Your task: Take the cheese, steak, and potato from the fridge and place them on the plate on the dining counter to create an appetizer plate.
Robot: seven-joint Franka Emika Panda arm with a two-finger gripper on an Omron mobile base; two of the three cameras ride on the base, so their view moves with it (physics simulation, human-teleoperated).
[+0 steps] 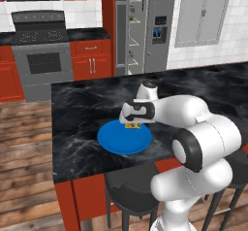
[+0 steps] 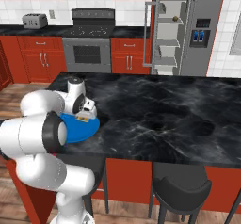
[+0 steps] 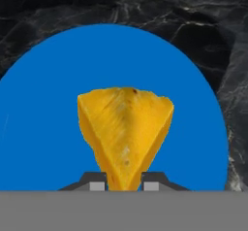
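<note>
Gripping the cheese [image 3: 125, 130], the gripper [image 3: 125, 182] has its jaws closed on the narrow end of the yellow-orange wedge, wide end sticking out past the fingertips [image 3: 97, 181]. Cheese sits between the jaws, directly over the plate [image 3: 43, 128], which spreads out blue beyond and to both sides of the jaws. Whether the wedge touches the plate or hangs just above it, cannot tell. In the left base view the cheese [image 1: 132, 125] shows as a small orange bit under the gripper [image 1: 132, 124], at the plate's [image 1: 116, 140] far edge; right base view same, cheese [image 2: 84, 119] under the hand, plate [image 2: 80, 129] partly hidden by the arm. Plate rests on the dining counter [image 1: 82, 108], black veined marble all around past the jaws, dark stools [image 1: 131, 196] on the near side. Well beyond the jaws, the fridge [image 2: 188, 30] stands with a door open, a small round brownish thing on a shelf, likely the potato [image 2: 175, 18]. Stove [image 1: 41, 55] and red cabinets [image 1: 91, 60] along the far wall.
</note>
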